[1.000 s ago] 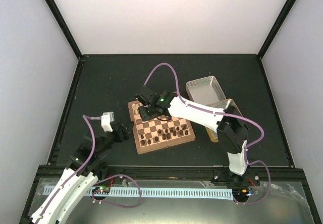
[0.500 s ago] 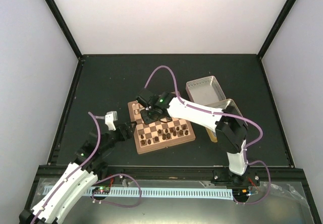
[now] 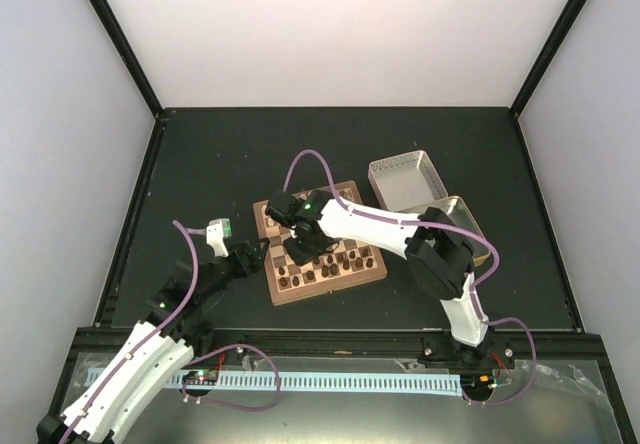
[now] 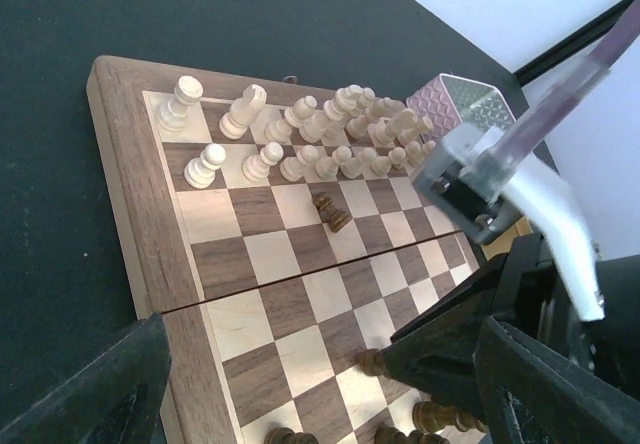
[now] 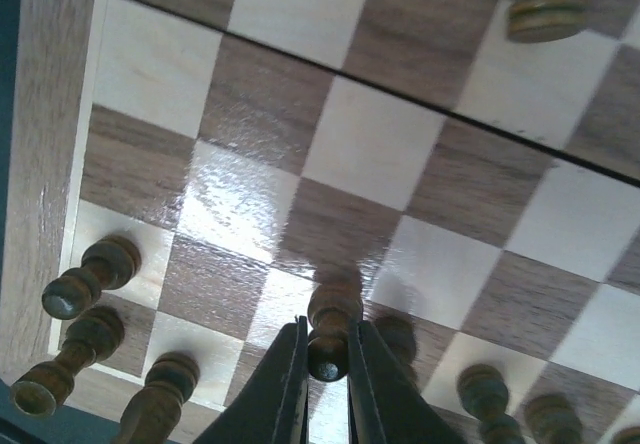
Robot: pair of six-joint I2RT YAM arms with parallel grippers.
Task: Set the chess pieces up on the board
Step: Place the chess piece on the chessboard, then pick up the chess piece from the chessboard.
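Observation:
The board lies at the table's middle. Dark pieces stand along its near rows. In the left wrist view, cream pieces fill the board's two far rows, and one dark piece lies on its side. My right gripper is over the board's left part. In the right wrist view it is shut on a dark pawn standing on a square of the board. My left gripper hovers at the board's left edge, open and empty.
Two metal tin halves stand right of the board: one open, one partly under the right arm. The tin also shows in the left wrist view. Other dark pieces stand close around the held pawn.
My right gripper has moved from the board's far left corner towards its near rows. My left gripper has come closer to the board's left edge.

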